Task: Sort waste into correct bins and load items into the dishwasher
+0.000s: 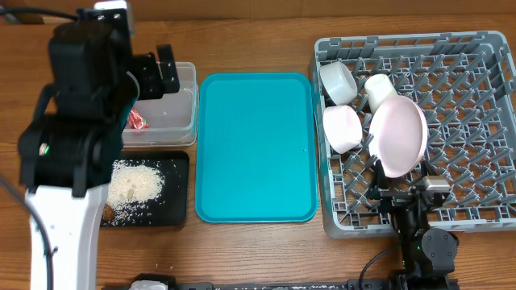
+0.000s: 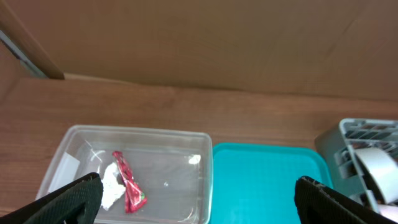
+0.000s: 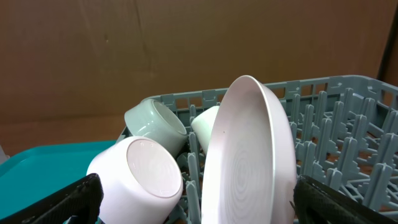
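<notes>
The clear tub (image 1: 173, 109) holds the red snack wrapper (image 1: 137, 121) and the white tissue (image 2: 112, 183); the wrapper also shows in the left wrist view (image 2: 127, 180). My left gripper (image 1: 161, 68) hangs open and empty above the tub (image 2: 186, 140). The black tray (image 1: 176, 193) holds rice grains (image 1: 133, 181) and brown crumbs (image 1: 107, 212). The grey dish rack (image 1: 468, 185) holds the pink-white plate (image 1: 399, 133) on edge, a white bowl (image 1: 344, 127) and two cups (image 1: 339, 80) (image 1: 377, 89). My right gripper (image 1: 407, 197) is open and empty at the rack's near edge, facing the plate (image 3: 249, 162) and the bowl (image 3: 143, 171).
The flat teal tray (image 1: 255, 149) lies between the bins and the rack. A brown cardboard wall stands behind the table. The left arm's body hides part of the clear tub and the black tray from overhead.
</notes>
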`<state>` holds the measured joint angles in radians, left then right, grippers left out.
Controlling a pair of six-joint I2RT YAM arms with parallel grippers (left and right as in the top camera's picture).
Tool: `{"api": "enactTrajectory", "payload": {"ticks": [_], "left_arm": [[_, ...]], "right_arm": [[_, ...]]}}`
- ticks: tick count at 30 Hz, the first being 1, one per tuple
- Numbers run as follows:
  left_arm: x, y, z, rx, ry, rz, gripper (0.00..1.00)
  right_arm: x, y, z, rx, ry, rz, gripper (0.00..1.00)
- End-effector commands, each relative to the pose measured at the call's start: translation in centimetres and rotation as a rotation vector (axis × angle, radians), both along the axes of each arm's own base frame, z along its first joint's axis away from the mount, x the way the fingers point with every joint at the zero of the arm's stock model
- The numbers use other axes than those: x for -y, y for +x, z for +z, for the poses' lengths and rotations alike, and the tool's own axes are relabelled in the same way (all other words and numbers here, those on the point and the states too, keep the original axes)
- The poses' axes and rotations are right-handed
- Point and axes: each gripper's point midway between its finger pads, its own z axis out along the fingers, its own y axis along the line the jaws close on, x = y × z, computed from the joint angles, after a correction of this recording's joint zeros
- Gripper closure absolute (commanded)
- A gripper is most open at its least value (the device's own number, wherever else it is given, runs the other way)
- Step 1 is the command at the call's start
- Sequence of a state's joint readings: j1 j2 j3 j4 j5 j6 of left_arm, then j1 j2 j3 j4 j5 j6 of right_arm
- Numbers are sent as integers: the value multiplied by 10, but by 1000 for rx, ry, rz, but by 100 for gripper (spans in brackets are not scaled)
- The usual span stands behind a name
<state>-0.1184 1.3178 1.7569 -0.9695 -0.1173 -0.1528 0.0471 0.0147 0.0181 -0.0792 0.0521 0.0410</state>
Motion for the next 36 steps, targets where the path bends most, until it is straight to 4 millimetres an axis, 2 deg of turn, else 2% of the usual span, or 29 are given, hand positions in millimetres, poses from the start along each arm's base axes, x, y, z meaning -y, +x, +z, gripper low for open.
{"api": "enactTrajectory", "payload": {"ticks": [1,8,15,18,21,28,36], "left_arm": [[-1,-26,31,91,1,-5,0],[-6,-66,62,200,-13,-4,0],[-11,-101,74,267,-22,-4,0],[-16,-116,69,268,-15,12,0],[-20,-128,55,239,-9,23,0],[-29,-145,2,145,24,51,0],[-39,-158,-93,-19,52,89,0]], "right_arm": [[2,0,-2,3,5,-10,0],[2,0,-2,3,5,-10,0],[2,0,-2,3,5,-10,0],[2,0,-2,3,5,-10,0],[2,0,-2,3,5,-10,0],[2,0,-2,3,5,-10,0],[2,0,-2,3,5,-10,0]]}}
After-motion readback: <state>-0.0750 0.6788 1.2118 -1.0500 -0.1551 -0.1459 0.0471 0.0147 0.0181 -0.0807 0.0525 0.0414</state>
